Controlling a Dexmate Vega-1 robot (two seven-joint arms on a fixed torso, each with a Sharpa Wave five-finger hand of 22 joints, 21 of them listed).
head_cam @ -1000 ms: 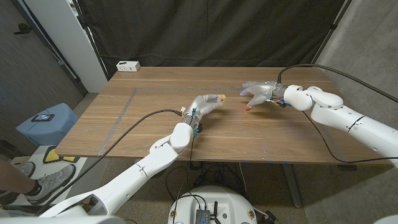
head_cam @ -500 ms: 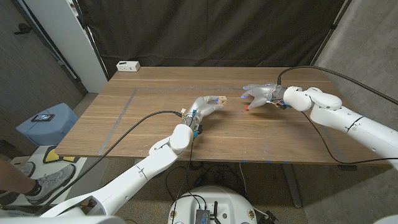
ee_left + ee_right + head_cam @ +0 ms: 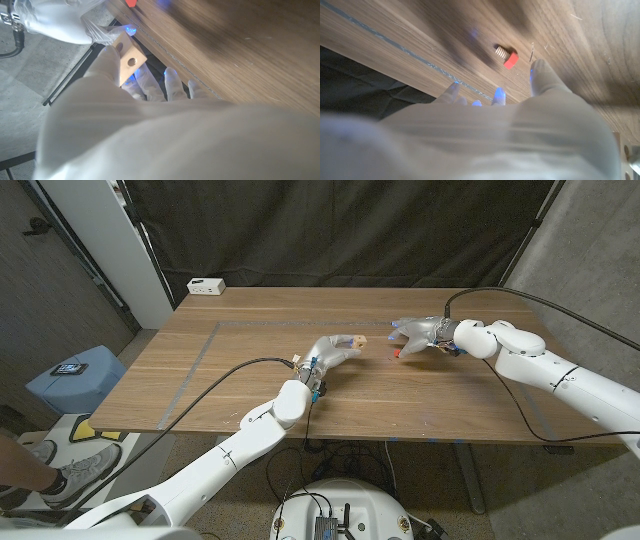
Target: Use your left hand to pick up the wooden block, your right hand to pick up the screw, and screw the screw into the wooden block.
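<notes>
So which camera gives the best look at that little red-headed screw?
The right wrist view: the screw lies on the table, red head and thread clear. The head view shows a red speck by the right robot hand; the left wrist view, a red sliver.

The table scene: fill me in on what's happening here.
A two-armed robot is working at a wooden table. Its left hand holds a small wooden block with a hole in its face, raised off the table. The right hand hovers with fingers spread over a red-headed screw that lies on the table, not yet gripped. So the block is picked up, the screw is not, and nothing is screwed in. A white box sits at the far left corner.
</notes>
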